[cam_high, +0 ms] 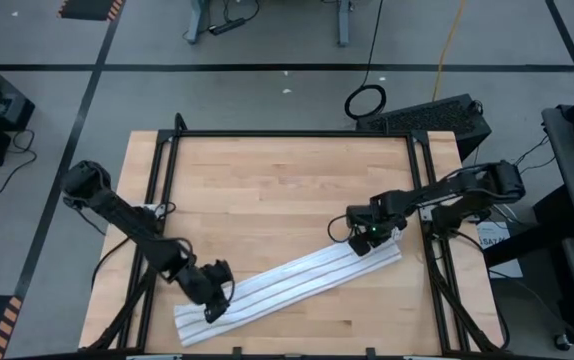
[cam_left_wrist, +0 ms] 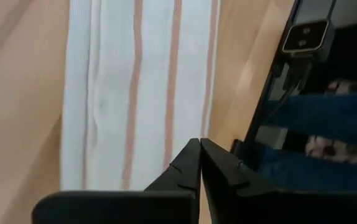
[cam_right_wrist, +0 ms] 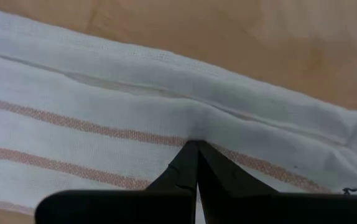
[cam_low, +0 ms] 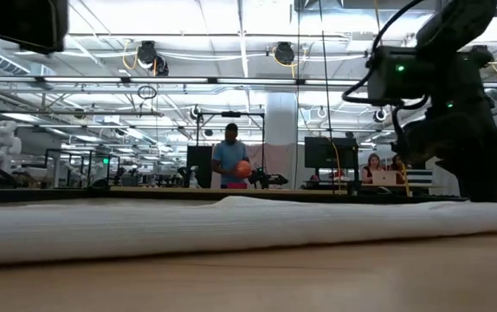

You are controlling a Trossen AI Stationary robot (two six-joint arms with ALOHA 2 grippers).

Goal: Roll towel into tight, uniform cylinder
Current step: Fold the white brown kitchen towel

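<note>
The towel (cam_high: 287, 285) is white with thin stripes. It lies flat as a long narrow band, slanting from the table's near left toward its right edge, and spans the low view's width. My left gripper (cam_high: 215, 308) is shut and hangs above the band's near-left end; its tips (cam_left_wrist: 200, 142) are over the towel's (cam_left_wrist: 135, 93) long edge, apart from it. My right gripper (cam_high: 372, 238) is shut and points down over the band's right end (cam_right_wrist: 197, 143), above a lengthwise fold (cam_right_wrist: 166, 93). My right gripper's shut fingertips (cam_right_wrist: 191, 155) stand at a stripe near the towel's right end, coming from above. They touch the cloth. My left gripper touches nothing.
Black frame rails (cam_high: 167, 200) run along the table's left, right and far sides. A small camera (cam_left_wrist: 306, 37) sits on the frame by the near edge. Bare wood (cam_high: 277, 195) lies beyond the towel. A person (cam_low: 231, 160) stands far off in the room.
</note>
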